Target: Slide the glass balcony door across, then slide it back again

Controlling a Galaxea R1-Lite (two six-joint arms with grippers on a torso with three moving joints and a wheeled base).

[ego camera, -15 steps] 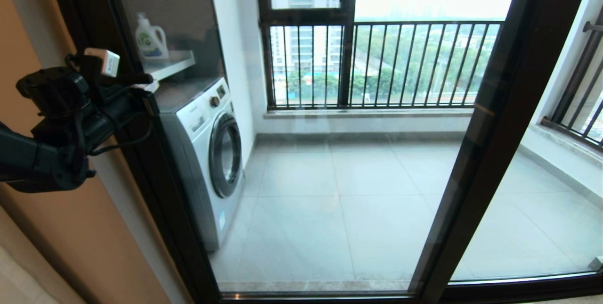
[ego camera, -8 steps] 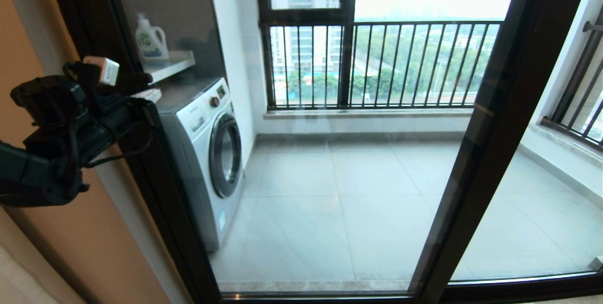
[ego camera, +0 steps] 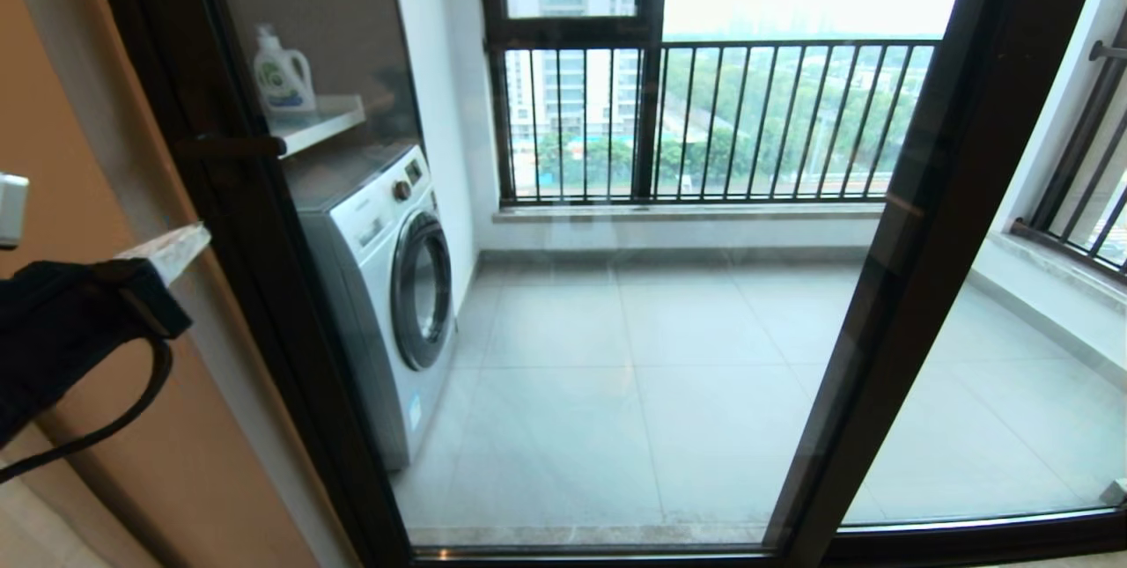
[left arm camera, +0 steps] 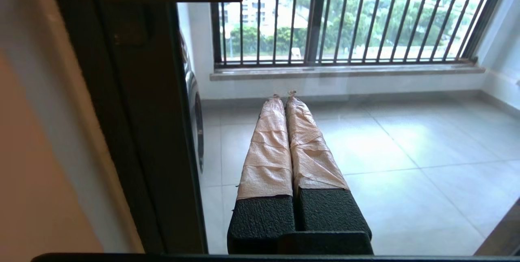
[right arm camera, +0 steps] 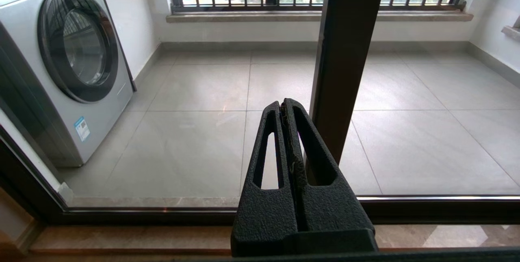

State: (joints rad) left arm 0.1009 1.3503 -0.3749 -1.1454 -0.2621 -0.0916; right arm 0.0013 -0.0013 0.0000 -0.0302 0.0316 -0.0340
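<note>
The glass balcony door (ego camera: 563, 304) fills most of the opening, its left upright tight against the door frame's left edge, the dark bar handle (ego camera: 231, 146) jutting from that upright toward the room. Through the glass stand a washing machine (ego camera: 387, 286) and the balcony railing (ego camera: 722, 119).

The risk, as I see it, lies in the reach: the left gripper (left arm camera: 283, 95) sits low and clear of the handle, touching nothing. If it comes up crooked, its closed, tape-wrapped fingers (left arm camera: 268, 148) could slip off the bar or knock the pane instead of hooking it, and the door would not budge.

The left arm hangs at the frame's left edge, angled toward the glass, jaws pressed together on nothing. The right gripper (right arm camera: 286, 105) is parked low before the middle upright, jaws likewise closed and empty.
</note>
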